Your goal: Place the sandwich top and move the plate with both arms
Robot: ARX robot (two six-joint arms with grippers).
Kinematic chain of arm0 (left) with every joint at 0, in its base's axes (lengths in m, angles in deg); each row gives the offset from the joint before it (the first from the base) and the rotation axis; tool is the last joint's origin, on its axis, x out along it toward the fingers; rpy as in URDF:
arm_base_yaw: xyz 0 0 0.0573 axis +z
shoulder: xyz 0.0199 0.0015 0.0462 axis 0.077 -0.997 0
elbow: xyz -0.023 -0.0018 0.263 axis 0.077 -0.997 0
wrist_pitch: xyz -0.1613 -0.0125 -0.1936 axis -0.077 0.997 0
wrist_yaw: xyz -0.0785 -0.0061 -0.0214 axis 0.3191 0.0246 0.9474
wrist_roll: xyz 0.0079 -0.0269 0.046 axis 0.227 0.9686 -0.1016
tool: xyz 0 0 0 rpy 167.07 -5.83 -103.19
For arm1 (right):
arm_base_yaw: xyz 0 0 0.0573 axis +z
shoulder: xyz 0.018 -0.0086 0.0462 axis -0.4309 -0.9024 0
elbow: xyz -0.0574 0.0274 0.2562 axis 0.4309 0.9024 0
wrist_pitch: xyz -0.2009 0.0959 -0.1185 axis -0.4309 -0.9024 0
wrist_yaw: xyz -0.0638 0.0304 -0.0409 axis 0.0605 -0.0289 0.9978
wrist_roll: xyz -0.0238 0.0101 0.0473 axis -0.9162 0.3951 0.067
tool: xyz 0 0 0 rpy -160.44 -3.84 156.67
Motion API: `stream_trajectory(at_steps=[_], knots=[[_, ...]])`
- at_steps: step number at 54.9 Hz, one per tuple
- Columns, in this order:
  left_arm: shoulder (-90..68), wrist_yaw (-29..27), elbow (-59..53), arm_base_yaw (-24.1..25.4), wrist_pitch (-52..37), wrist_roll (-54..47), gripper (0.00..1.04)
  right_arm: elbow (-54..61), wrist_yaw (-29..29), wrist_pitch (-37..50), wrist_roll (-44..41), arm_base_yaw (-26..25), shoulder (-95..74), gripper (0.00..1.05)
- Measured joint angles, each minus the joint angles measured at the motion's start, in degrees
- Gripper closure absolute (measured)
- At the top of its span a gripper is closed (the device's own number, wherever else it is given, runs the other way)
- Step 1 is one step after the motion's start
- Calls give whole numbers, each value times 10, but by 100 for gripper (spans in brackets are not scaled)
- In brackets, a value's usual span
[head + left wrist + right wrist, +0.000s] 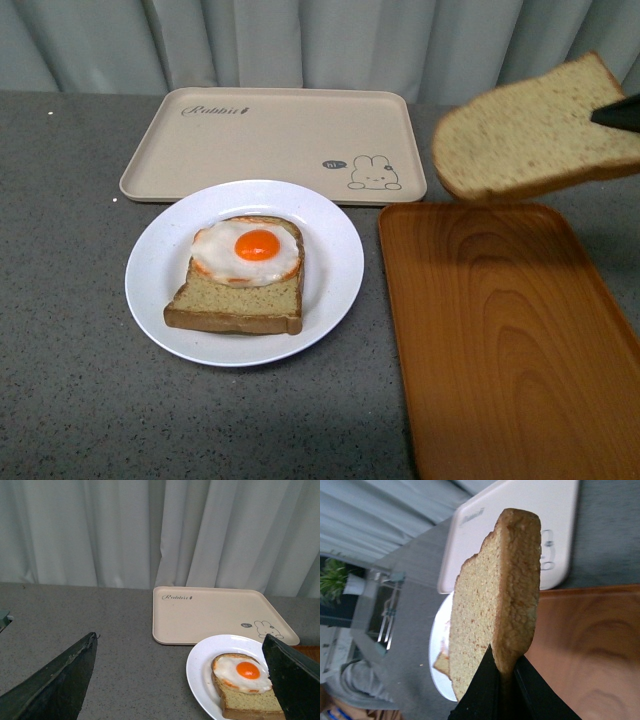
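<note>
In the front view, only a dark tip of the right gripper shows at the picture's edge. It touches the sandwich top, a tan, speckled slice with a brown crust. The slice hangs in the air, tilted, and sticks out from the gripper toward the robot's left. Under the gripper lies the wooden tray, a smooth brown rectangle with wavy grain and rounded corners. Lower down and further to the gripper's left sits the plate, round, white and shiny. It bears the egg slice with a fried egg on top. A white ring of bare plate runs all around that slice. There is a thin strip of grey, speckled table between the plate's edge and the wooden tray. Beyond the plate lies the beige rabbit tray, close to the plate's far edge.

In the left wrist view, the left gripper is spread wide, with nothing between its two dark fingers. The plate sits close to one finger, partly hidden by it. Bare table lies by the other finger. A pale curtain hangs far ahead.

In the right wrist view, the right gripper's black fingers pinch the crust edge of the sandwich top. The slice stands up from the fingers, thick and spongy. Past it show the plate's edge and both trays.
</note>
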Motion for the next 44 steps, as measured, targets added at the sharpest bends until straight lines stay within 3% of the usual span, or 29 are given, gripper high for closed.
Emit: stream_trajectory(at_steps=[10, 25, 44], knots=[[0, 0, 0, 0, 0, 0, 6, 11, 19, 110, 119, 117, -29, 102], [0, 0, 0, 0, 0, 0, 6, -29, 50, 147, 184, 243, -116, 102], [0, 0, 0, 0, 0, 0, 6, -90, 90, 103, 185, 282, -205, 102]])
